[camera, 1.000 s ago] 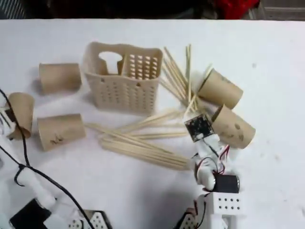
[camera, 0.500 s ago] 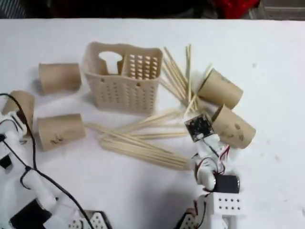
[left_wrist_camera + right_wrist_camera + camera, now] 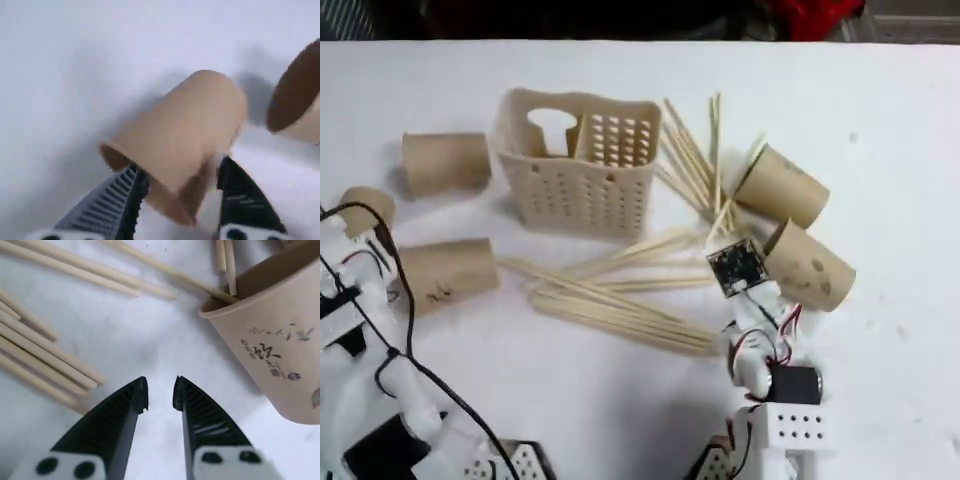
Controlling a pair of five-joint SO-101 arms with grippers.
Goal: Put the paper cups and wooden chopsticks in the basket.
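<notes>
My left gripper [image 3: 182,177] is open around the mouth end of a brown paper cup [image 3: 175,140]. In the high view that cup [image 3: 365,207] sits at the table's left edge, with the left gripper [image 3: 355,228] under it. The open mouth of a second cup [image 3: 295,102] lies close by. The beige perforated basket [image 3: 580,165] stands left of centre, with one cup [image 3: 445,162] to its left and one [image 3: 448,273] in front. My right gripper [image 3: 160,390] is slightly open over bare table beside a printed cup [image 3: 272,340] and wooden chopsticks [image 3: 45,360].
Two cups [image 3: 782,187] [image 3: 810,264] lie at the right on a fan of chopsticks [image 3: 695,155]. More chopsticks [image 3: 620,305] are spread in front of the basket. Black cables [image 3: 390,340] trail from the left arm. The table's near middle and far side are bare.
The left arm has swung in from the left edge. The cup at its gripper has turned from lying sideways to more end-on and shifted toward the far side. The right arm is still.
</notes>
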